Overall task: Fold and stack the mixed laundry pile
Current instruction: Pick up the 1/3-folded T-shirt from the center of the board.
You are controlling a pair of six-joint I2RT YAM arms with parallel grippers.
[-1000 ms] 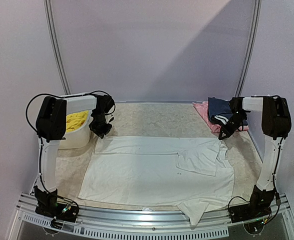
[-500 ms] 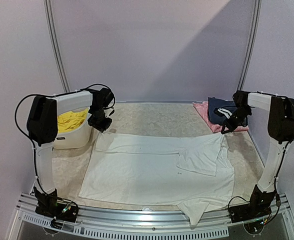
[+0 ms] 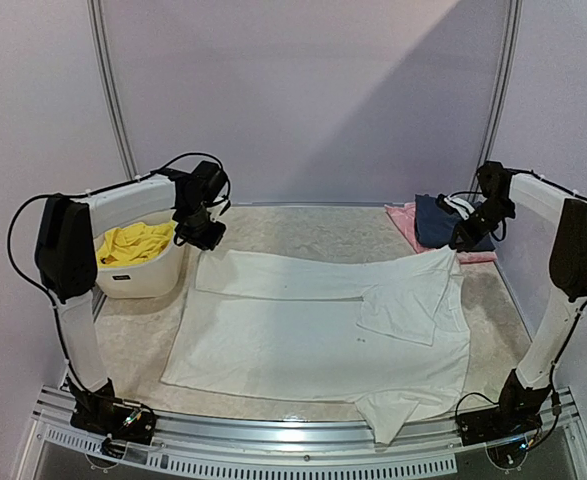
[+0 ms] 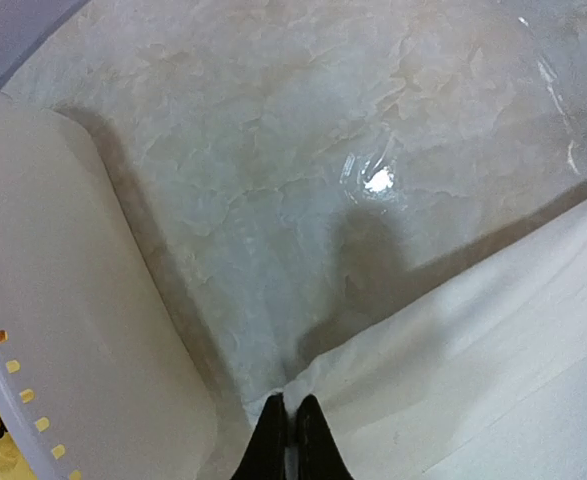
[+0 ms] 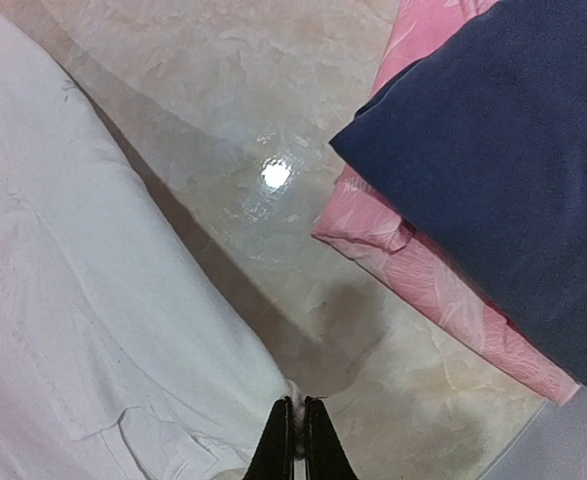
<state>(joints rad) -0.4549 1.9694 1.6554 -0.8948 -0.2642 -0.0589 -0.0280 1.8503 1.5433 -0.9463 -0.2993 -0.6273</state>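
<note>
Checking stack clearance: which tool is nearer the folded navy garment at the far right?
Right. The right tool grips the T-shirt beside the navy garment; the left tool grips it across the table, by the basket.

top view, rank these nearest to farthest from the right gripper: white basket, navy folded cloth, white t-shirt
1. white T-shirt: its far right corner is pinched by the right gripper.
2. navy folded cloth: just beside it, at the far right of the table.
3. white basket: far left side.
</note>
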